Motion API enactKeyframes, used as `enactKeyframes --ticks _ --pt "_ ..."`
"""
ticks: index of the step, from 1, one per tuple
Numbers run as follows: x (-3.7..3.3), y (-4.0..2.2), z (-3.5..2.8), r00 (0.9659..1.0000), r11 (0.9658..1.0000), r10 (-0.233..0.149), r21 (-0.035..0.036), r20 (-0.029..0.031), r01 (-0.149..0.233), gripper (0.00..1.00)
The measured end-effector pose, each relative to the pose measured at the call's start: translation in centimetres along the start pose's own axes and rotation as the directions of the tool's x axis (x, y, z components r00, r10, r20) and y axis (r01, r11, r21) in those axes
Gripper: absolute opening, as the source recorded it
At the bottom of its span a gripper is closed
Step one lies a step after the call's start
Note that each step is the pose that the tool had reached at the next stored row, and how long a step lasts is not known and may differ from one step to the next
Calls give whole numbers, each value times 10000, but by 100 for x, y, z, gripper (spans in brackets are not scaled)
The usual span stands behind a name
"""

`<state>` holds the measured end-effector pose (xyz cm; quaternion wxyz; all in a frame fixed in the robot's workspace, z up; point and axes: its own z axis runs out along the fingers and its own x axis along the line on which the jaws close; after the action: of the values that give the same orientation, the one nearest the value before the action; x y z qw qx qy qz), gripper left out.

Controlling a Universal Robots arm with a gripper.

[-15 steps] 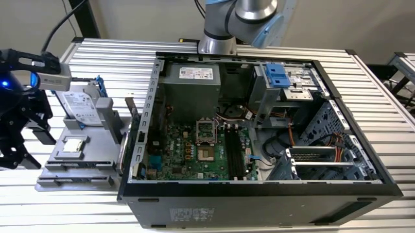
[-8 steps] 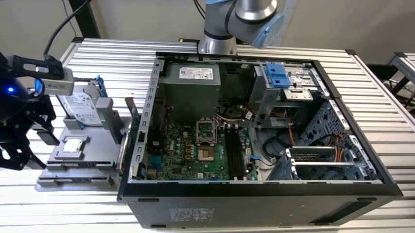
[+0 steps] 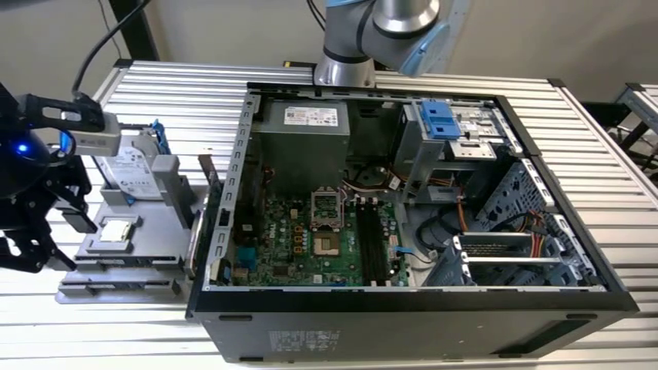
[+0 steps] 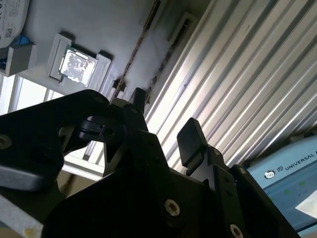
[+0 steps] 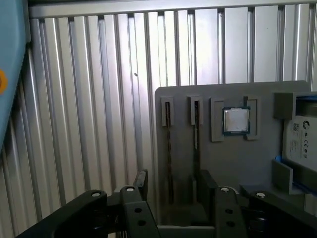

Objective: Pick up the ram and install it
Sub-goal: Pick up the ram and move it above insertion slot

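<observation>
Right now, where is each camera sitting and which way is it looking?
Exterior view: off the arm, up high, looking down at the open computer on the table; the arm and gripper show.
First wrist view: on the wrist, looking past the open gripper at the gray tray with memory sticks and a chip.
Second wrist view: on the wrist, looking past the gripper at the tray.
Shared: both wrist views show gripper, tray and chip.
</observation>
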<state>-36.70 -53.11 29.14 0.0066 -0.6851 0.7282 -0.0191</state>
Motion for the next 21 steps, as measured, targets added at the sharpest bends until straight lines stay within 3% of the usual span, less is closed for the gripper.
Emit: enactKeyframes --ticks 8,11,12,13,14,15,16,17,19,20,21 --pt "-2 0 144 10000 10000 4 -2 10 -4 100" --pt "-8 3 188 10000 10000 4 40 30 -4 100" --pt "-8 4 189 9998 10000 8 28 178 -8 100" --pt "-8 4 192 9993 10000 14 19 376 -15 100" --pt "-7 4 194 9986 10000 19 8 533 -20 100" --pt "-1 3 200 9980 10000 21 2 625 -21 100" --pt "2 3 210 9980 10000 22 -26 633 -21 100" --pt "3 3 213 9981 9999 26 -110 619 -19 100" --pt "3 4 215 9985 9993 13 -366 543 7 100" --pt "3 4 219 9985 9990 -64 -428 540 87 100" --pt "3 5 230 9982 9988 -232 -427 545 255 100"
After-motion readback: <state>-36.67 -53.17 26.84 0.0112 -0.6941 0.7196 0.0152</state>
